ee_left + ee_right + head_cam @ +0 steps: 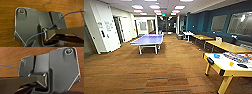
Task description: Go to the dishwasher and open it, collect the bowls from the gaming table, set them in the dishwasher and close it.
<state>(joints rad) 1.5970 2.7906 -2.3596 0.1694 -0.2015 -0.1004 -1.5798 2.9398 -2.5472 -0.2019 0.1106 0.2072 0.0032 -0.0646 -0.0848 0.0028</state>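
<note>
Looking down a long rec room from the head camera, with brown striped carpet running the whole way. The gaming table, white top on a yellow frame and legs, sits at the right edge of my view, fairly close and partly cut off by the frame. On it I can make out the blue bowl near the far end of the top and the yellow bowl closer to the near side, well apart from each other. There's a colourful graphic across the middle of the top, and a flat black thing lies just beside the yellow bowl, towards the right edge.

Further back, roughly centre-left, stands a blue ping-pong table on white legs. Along the dark teal wall on the right there's a row of yellow-topped tables. White walls and doors on the left, ceiling lights overhead, and a corridor opening at the far end.

Both wrist cameras point at a wood-grain surface past the dark plates on the arms, each with a thin blue cable crossing it. Honestly can't tell from these whether either gripper is spread or closed.
</note>
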